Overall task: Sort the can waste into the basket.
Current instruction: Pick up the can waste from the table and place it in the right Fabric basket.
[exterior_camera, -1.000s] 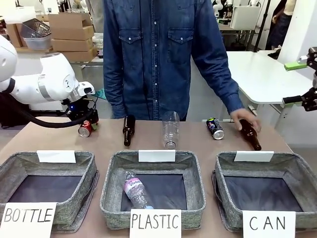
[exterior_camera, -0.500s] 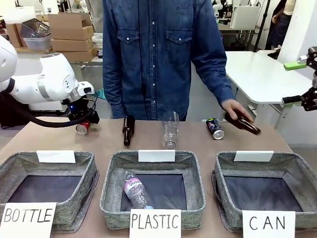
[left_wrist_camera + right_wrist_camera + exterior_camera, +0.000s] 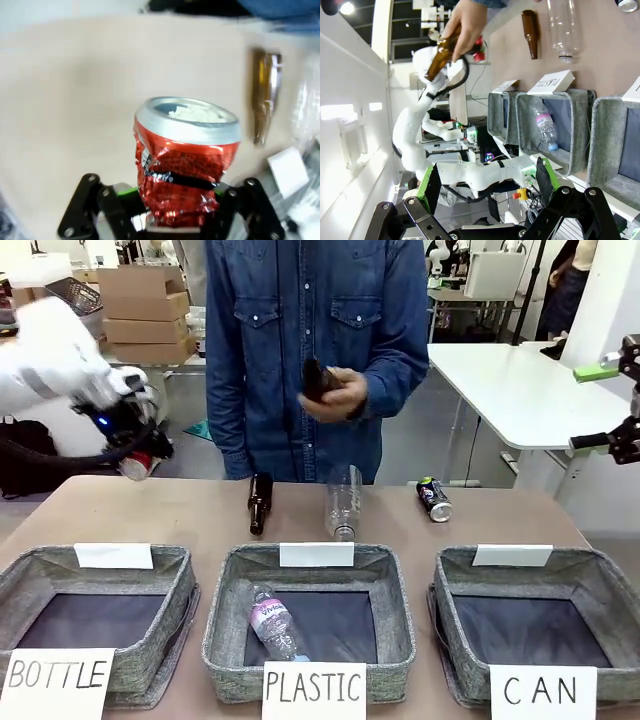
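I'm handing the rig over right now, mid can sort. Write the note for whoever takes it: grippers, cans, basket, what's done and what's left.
Left gripper: shut on the dented red can, held above the far left end of the table.
Right gripper: open, holding nothing, off the table's right side.
Blue can: lying near the table's far edge, beyond the CAN basket.
CAN basket: no can in it yet.
Person's hand: holds a brown bottle at chest height.
Done: red can picked up.
Left: carry it to the CAN basket and release, then the blue can.
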Action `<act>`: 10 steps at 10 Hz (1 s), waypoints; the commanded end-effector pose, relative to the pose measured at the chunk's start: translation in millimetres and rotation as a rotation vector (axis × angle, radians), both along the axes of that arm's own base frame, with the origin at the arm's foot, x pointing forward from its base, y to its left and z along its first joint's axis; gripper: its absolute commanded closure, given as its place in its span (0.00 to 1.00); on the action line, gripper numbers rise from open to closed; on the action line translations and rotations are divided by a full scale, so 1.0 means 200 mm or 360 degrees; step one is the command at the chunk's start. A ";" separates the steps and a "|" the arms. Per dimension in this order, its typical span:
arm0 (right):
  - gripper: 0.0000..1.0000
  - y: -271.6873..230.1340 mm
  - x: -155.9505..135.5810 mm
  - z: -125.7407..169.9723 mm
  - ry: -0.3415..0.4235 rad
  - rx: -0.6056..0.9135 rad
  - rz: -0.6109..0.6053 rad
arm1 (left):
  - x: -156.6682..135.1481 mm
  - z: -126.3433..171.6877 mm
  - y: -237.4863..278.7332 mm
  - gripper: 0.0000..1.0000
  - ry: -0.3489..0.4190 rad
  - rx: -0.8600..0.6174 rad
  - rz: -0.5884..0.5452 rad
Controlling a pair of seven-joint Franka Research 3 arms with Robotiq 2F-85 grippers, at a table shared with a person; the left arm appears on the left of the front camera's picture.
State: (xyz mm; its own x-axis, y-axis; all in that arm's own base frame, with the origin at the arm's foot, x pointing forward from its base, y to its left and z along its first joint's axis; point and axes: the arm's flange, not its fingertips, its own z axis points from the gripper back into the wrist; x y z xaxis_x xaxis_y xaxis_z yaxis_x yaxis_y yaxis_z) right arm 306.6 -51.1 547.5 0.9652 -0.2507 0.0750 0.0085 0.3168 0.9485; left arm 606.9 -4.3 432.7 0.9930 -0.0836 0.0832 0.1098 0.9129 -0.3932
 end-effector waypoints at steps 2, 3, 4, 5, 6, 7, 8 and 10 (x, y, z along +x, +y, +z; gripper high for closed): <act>0.00 0.00 0.02 0.01 -0.0049 0.0033 0.0011 | -0.55 0.34 0.33 1.00 0.0323 -0.0394 -0.0246; 0.00 0.00 0.02 0.01 -0.0049 0.0033 0.0011 | -0.78 0.40 0.40 1.00 0.0353 -0.0442 -0.0425; 0.00 0.00 0.02 0.01 -0.0049 0.0033 0.0011 | -0.96 0.42 0.45 1.00 0.0298 -0.0531 -0.0554; 0.00 0.00 0.02 0.01 -0.0049 0.0033 0.0011 | -1.08 0.41 0.47 1.00 0.0217 -0.0665 -0.0667; 0.00 0.00 0.02 0.01 -0.0049 0.0033 0.0011 | -1.08 0.38 0.43 1.00 0.0131 -0.0715 -0.0512; 0.00 0.00 0.02 0.01 -0.0049 0.0033 0.0011 | -1.02 0.47 0.48 1.00 0.0290 -0.0626 -0.0556; 0.00 0.00 0.02 0.01 -0.0049 0.0033 0.0011 | -1.02 0.47 0.48 1.00 0.0290 -0.0626 -0.0556; 0.00 0.00 0.02 0.01 -0.0049 0.0033 0.0011 | -1.11 0.49 0.58 0.97 0.0222 -0.0954 -0.0854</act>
State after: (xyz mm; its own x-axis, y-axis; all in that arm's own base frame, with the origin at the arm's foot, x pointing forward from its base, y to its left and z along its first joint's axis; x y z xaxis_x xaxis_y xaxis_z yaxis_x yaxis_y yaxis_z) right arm 307.1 -51.5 547.9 0.9650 -0.2514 0.0748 0.0092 0.3172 0.9483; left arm 385.6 95.3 522.2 0.8872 -0.4567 0.0650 0.3303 0.5306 -0.7806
